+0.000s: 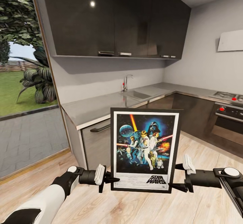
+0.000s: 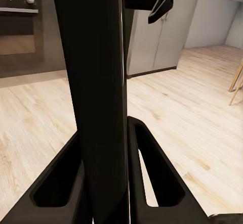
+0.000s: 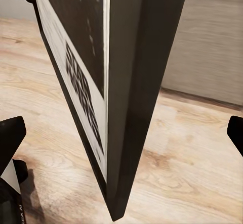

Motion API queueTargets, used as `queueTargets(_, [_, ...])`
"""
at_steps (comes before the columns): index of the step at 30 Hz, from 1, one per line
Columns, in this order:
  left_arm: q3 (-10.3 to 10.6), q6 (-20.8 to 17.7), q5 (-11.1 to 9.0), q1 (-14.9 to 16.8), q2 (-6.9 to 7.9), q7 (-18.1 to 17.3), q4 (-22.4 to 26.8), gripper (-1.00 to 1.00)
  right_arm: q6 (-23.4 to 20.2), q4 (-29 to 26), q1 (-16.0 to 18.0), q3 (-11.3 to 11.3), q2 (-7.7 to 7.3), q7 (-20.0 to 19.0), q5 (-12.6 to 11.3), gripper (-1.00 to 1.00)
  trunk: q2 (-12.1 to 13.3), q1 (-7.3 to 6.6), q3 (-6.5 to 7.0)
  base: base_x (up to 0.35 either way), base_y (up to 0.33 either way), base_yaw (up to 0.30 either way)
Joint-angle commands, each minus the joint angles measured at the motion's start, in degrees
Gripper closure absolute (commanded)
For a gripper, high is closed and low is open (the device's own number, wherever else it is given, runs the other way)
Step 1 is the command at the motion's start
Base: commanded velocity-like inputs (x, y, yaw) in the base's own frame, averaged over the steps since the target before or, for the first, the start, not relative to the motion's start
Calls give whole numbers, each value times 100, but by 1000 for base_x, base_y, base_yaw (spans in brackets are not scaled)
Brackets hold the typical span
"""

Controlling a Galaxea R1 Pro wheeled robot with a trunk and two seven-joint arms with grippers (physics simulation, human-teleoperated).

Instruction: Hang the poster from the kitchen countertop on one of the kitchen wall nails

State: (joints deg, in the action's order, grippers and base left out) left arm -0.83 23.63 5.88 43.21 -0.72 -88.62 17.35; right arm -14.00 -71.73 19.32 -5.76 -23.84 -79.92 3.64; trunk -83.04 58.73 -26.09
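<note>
The poster (image 1: 145, 148) hangs upright in front of me, above the wooden floor and short of the cabinets. It has a thin black frame, a white border and "STAR WARS" lettering. My left gripper (image 1: 114, 180) is shut on the frame's lower left edge; in the left wrist view its fingers (image 2: 157, 173) pinch the dark frame (image 2: 96, 82). My right gripper (image 1: 172, 177) stands open at the lower right edge. There its fingers (image 3: 11, 133) are spread wide on either side of the frame (image 3: 126, 82) without touching it. Behind lies the grey kitchen countertop (image 1: 98, 107). I cannot make out any wall nail.
A sink (image 1: 136, 94) with a steel tap (image 1: 126, 82) sits in the counter under dark upper cabinets (image 1: 114, 18). At the right are a hob (image 1: 229, 97), an oven (image 1: 229, 123) and a range hood (image 1: 230, 40). A glass door (image 1: 20, 82) opens onto a garden at left.
</note>
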Motion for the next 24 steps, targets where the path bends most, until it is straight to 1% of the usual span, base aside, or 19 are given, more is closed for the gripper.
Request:
queueTargets(1, [-14, 54, 22, 3, 0, 2, 6, 100, -60, -4, 5, -10, 2, -31, 23, -100, -4, 0, -6, 0, 0, 0])
queueTargets(2, [-14, 54, 22, 3, -1, 2, 6, 100, -60, -1, 5, -9, 2, -31, 18, 100, -4, 0, -6, 0, 0, 0])
queueTargets(12, [-8, 58, 27, 4, -3, 2, 13, 100, -59, 13, 7, -13, 0, -91, -4, 100, -4, 0, -6, 0, 0, 0])
queueTargets(13, [-9, 57, 27, 4, -2, 2, 13, -100, -59, 12, 8, -13, 0, -92, -4, 100, -4, 0, -6, 0, 0, 0])
queueTargets(24, [-22, 52, 39, 3, 29, 7, 23, -100, -59, 10, 8, -13, 1, -87, -4, 100, -4, 0, -6, 0, 0, 0])
